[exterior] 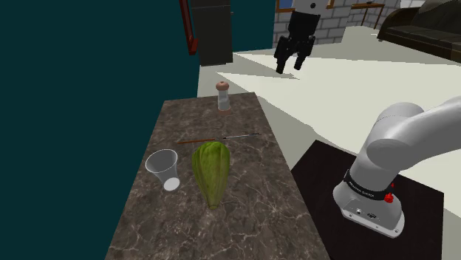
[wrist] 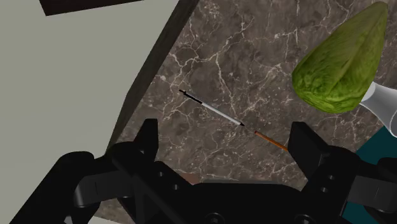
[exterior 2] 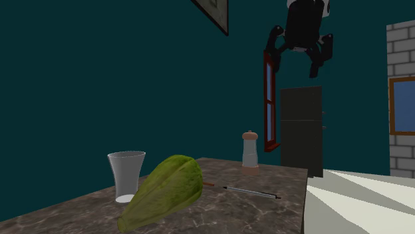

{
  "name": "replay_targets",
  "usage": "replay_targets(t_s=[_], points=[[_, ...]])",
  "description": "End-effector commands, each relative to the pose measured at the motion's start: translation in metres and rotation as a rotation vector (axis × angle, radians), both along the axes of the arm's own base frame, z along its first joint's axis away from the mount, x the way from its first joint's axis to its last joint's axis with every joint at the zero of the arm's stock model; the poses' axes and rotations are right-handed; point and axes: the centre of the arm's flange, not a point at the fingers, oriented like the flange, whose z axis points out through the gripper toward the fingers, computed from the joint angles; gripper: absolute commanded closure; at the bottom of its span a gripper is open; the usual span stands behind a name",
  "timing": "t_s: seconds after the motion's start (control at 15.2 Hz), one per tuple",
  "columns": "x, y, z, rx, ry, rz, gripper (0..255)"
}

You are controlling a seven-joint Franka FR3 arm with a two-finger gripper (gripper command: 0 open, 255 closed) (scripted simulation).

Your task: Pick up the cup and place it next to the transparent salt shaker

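- Nearest the shoulder camera, the black stand [exterior: 414, 221] carries the white arm's base [exterior: 369, 203]; a dark band around it bears pale lettering too small to read.
- Just beside the stand, the marble table [exterior: 251, 221] runs away lengthwise, with bare stone at its near end.
- Further along, a clear cup [exterior: 164, 168] stands upright near the table's long edge at the shoulder view's left, just beside a green lettuce head [exterior: 211, 170] lying lengthwise.
- Past both, a thin stick [exterior: 218, 138], part brown, part white with a black tip, lies across the table, almost reaching the edge at the shoulder view's right.
- Beyond the stick comes bare marble, then a clear salt shaker [exterior: 223, 97] with a brown cap, upright near the far edge, with free stone on both sides.
- High above the table's far end hangs the gripper [exterior: 289, 66], its fingers spread wide and holding nothing.
- Along the table's far long side stands a teal wall.
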Motion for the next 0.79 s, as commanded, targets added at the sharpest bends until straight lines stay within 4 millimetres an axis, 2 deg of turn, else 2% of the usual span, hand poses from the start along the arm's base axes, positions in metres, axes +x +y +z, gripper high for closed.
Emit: replay_targets(t_s=[0.0,0.73], points=[[0.0,0.0,0.0,0.0,0.0,0.0,0],[0.057,0.107,-0.069,0.067,0.024,-0.037,0]])
